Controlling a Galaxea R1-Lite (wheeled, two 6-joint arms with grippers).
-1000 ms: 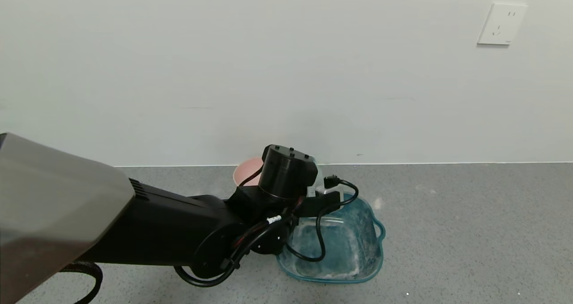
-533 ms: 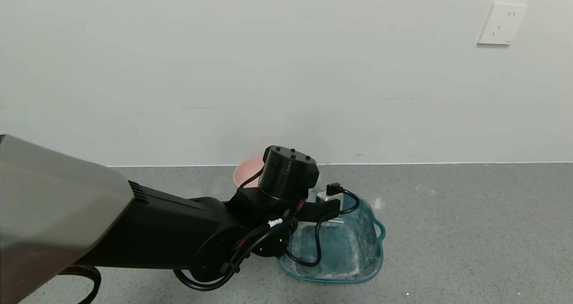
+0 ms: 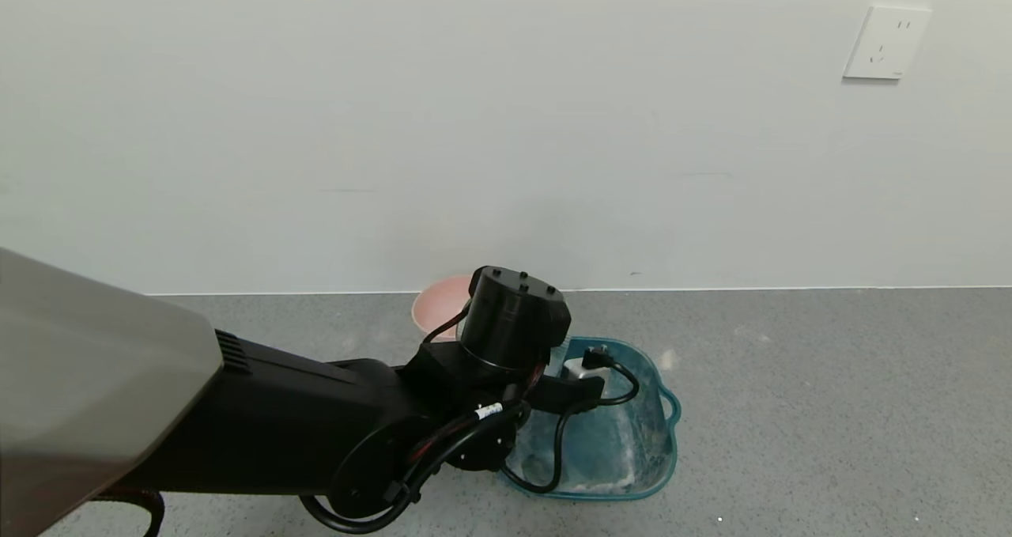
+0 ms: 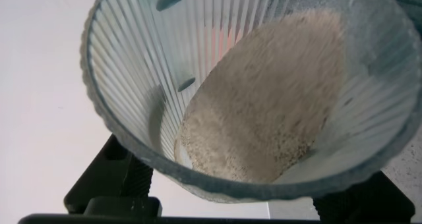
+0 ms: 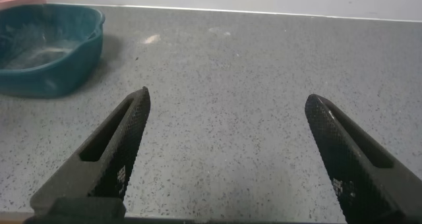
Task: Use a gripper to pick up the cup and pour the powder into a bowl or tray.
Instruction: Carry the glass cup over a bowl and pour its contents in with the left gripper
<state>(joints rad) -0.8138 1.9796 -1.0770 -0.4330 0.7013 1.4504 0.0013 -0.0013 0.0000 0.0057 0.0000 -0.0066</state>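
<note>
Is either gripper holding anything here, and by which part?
The left gripper holds the cup of powder, tilted, above the teal basin; where its fingers sit on it cannot be told. The right gripper is open and empty.

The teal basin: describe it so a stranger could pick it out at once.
On the speckled grey table top near the white wall, below the left claw, sits a large translucent teal plastic basin. It is rounded-square, white-dusted, with a small side loop handle, unlike the smaller round pink bowl behind it.
</note>
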